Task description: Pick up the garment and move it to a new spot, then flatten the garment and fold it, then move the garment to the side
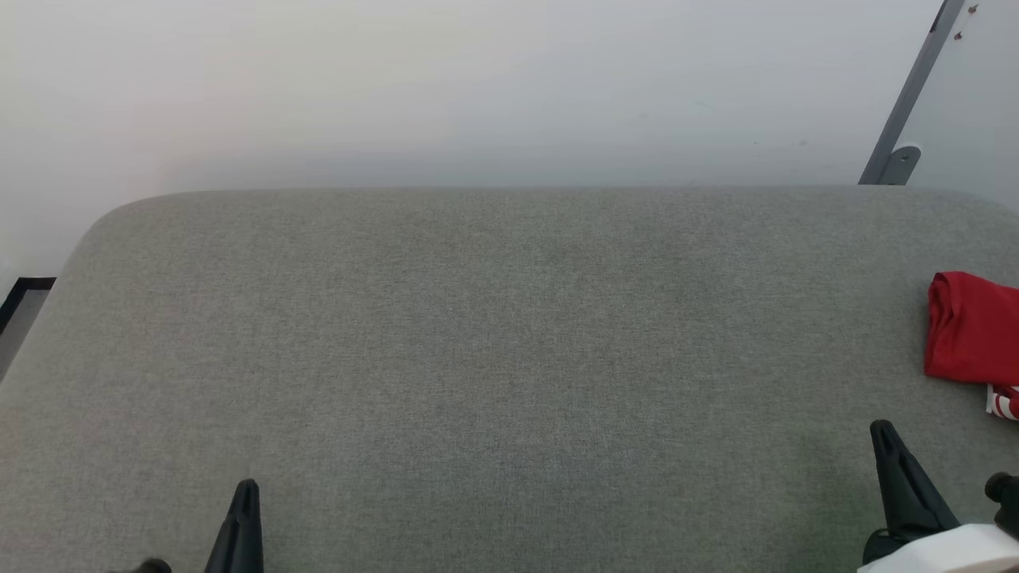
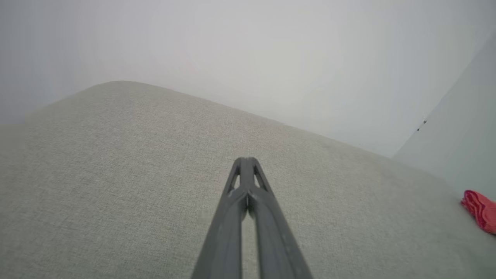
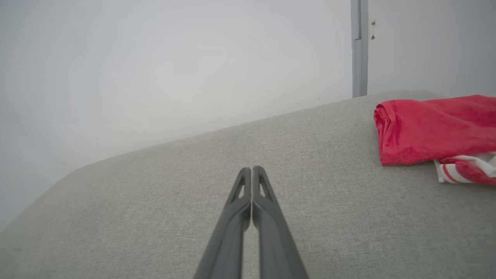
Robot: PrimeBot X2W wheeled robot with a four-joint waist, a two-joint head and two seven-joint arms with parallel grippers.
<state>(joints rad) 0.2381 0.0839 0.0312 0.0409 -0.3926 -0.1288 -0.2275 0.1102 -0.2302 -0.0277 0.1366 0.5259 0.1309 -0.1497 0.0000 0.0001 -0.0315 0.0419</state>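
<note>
The folded red shirt lies at the right edge of the grey bed. The left claw and right claw are pressed together, holding nothing, near the front edge.

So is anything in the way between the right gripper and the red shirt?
No, nothing visible. Just bare grey pad lies between the shut right gripper and the shirt, which sits folded by the pad's right edge, ahead and to the gripper's right.
</note>
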